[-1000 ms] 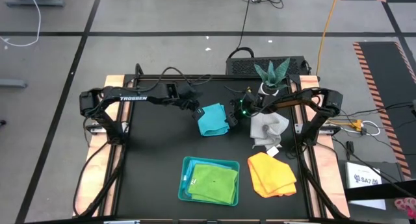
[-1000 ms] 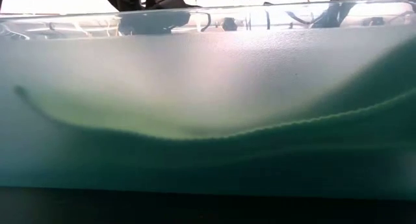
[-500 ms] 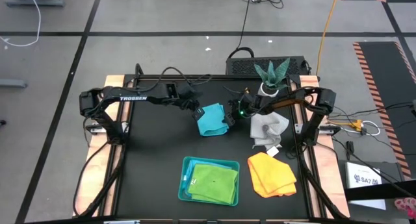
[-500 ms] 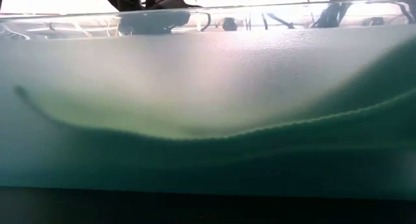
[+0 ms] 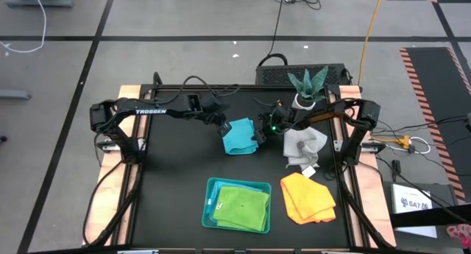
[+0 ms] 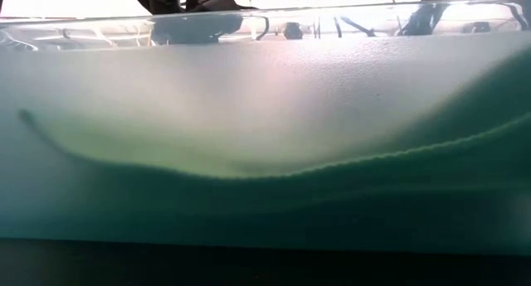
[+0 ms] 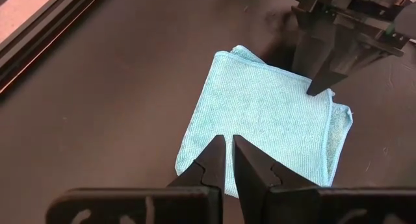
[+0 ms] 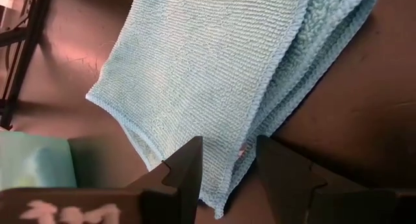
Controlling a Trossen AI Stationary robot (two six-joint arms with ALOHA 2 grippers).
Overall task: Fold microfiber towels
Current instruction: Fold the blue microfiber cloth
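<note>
Left gripper [image 7: 229, 141] raised above the left edge of the folded turquoise towel [image 5: 239, 135], fingers nearly together with only a thin slit between them, tips over the cloth's near edge; no fold of cloth visibly pinched between them. Right gripper [image 5: 263, 133] at the opposite, right edge of the same towel, fingers apart, tips hanging over its layered border; in the right wrist view, pale blue ribbed cloth [image 8: 214, 68] spread just ahead of the spread fingers [image 8: 185, 165], doubled edge visible along one side, nothing clamped. From the left wrist view, one dark finger of the right gripper [image 7: 323, 62] standing on or just above the far corner of the cloth; contact not certain. Just to the right of the right gripper, behind its wrist, a pale grey-white towel [image 5: 303, 146] lying crumpled on the black table [image 5: 169, 180]. Nearer the front edge and well apart from both grippers, a yellow-orange towel [image 5: 307, 198] folded loosely, and beside it on its left a teal tray [image 5: 212, 202] holding a lime green towel [image 5: 243, 207] laid flat. Behind the right gripper, at the table's back edge, a small potted plant [image 5: 306, 85]. Low view filled by the tray's translucent wall [image 6: 265, 137], with only bits of the arms above its rim.
</note>
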